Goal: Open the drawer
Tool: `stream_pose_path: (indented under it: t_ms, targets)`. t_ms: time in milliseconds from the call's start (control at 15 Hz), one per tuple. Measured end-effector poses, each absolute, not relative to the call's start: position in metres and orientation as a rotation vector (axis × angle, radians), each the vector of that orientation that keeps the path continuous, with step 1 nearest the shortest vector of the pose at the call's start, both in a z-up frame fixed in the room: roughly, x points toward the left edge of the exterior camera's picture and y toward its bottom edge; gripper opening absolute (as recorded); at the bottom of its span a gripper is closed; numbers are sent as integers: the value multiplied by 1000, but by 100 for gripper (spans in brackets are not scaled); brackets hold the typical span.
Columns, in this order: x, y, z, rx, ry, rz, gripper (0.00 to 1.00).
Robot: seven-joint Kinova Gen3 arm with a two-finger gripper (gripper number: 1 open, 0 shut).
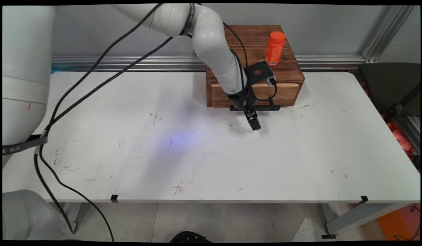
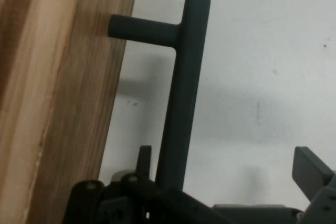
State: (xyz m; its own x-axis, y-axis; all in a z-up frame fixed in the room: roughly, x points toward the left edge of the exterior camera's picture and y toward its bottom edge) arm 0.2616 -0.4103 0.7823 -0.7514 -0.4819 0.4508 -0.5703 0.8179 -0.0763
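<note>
High main view; hand view close on shared drawer handle (image 2: 184, 93)

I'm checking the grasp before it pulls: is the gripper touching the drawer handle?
Cannot tell. In the hand view the handle runs between the open gripper fingers, but the contact point is hidden.

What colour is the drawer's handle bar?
Black, or very dark grey: the drawer's handle bar shows best in the hand view.

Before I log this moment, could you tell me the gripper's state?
Gripper: open, holding nothing, its fingers either side of the drawer handle.
</note>
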Motion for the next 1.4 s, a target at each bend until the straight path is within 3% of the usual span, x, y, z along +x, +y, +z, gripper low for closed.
stream_pose_path:
  t_ms: [1400]
  targets:
    - [216,-318,778,742,-2630,106,100]
